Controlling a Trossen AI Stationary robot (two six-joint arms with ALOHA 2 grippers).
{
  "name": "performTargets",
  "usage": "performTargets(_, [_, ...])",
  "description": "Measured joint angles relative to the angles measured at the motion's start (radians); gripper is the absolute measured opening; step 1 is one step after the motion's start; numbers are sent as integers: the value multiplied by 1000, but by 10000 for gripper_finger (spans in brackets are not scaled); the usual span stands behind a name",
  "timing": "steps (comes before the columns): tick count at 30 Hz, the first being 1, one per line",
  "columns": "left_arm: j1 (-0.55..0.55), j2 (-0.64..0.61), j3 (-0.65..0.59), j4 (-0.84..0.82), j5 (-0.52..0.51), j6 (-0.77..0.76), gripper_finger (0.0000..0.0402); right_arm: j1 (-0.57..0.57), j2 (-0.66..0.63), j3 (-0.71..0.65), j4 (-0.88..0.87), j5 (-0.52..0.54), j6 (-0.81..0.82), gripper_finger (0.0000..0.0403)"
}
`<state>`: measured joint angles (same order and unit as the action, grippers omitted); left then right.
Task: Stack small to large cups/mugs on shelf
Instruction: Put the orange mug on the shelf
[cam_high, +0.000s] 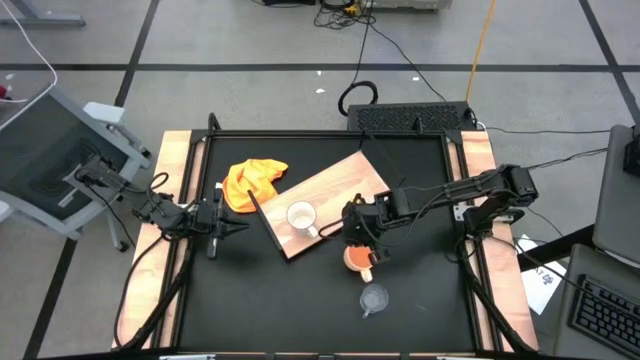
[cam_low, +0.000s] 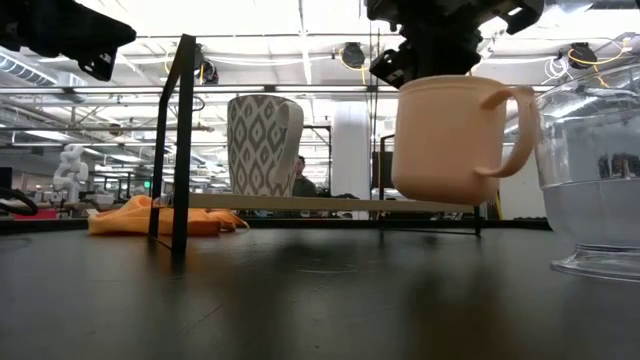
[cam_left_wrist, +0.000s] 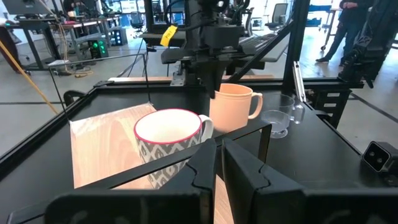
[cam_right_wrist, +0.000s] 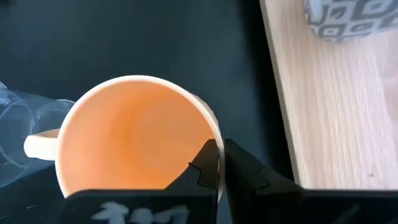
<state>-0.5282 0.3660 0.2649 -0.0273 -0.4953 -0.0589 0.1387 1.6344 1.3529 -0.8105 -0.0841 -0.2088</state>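
Cups/mugs, seen from above, L to R: the yellow-orange cloth (cam_high: 251, 183) lies bunched at the wooden shelf's (cam_high: 340, 185) left end; the white patterned mug (cam_high: 301, 216) stands upright on the board near its front edge; the yellow-orange mug (cam_high: 358, 258) hangs just off the board's front edge over the black tabletop (cam_high: 420, 290), lifted clear in the low view; the clear glass cup (cam_high: 374, 299) sits on the table just in front of it, apart.

Risk, as judged: the right gripper (cam_right_wrist: 217, 163) pinches only a thin strip of the orange mug's rim, one finger inside and one outside, so the mug could swing or slip if carried fast toward the shelf. It's also close to the white mug's handle and to the glass; a low pass could clip either one and tip it.

Tool: right gripper clenched nearly closed on that rim, w/ the mug hanging upright below it. The left gripper (cam_high: 238, 229) waits at the table's left, beside the cloth, fingers pressed together, holding nothing.
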Motion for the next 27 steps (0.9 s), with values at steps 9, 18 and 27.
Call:
performTargets(9, [0, 0, 0, 0, 0, 2, 31, -28, 0, 13, 25, -4, -1, 0])
performTargets(18, [0, 0, 0, -7, 0, 2, 31, -68, 0, 89, -39, -7, -73, 0])
performTargets(27, [0, 0, 0, -7, -1, 2, 31, -116, 0, 173, -155, -26, -92, 0])
